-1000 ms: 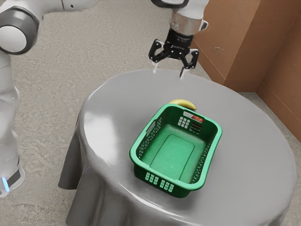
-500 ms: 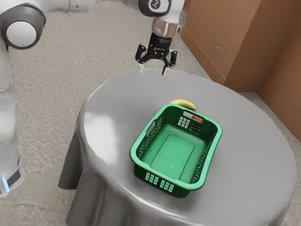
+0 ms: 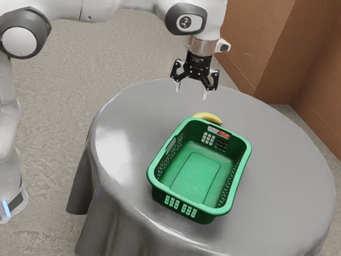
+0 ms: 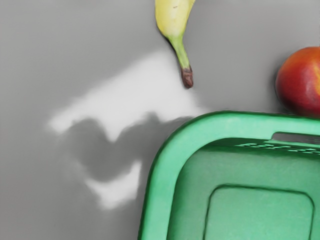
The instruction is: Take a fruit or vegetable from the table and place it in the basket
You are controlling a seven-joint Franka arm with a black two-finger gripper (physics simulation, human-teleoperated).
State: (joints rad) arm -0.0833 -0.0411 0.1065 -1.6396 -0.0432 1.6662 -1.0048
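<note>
Above the table point(image 3: 282, 160), the tool point(image 3: 191, 92) hangs released, a gap parting banana point(image 4: 172, 17) from basket rim point(image 4: 215, 124).

Basket point(image 4: 162, 185) upright on the table point(image 3: 287, 176), banana point(image 3: 209, 117) on the table beyond the basket's far end in the exterior view, second fruit point(image 4: 302, 82) just beside that same basket end, apart from the banana

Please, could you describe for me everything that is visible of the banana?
The banana is yellow, curved and apparently unpeeled, with a small dark mark on its skin. It turns green along the stem, which ends in a dry-looking brown tip. It lies on the grey table, its stem apart from the green basket. The open tool does not touch it.
</note>
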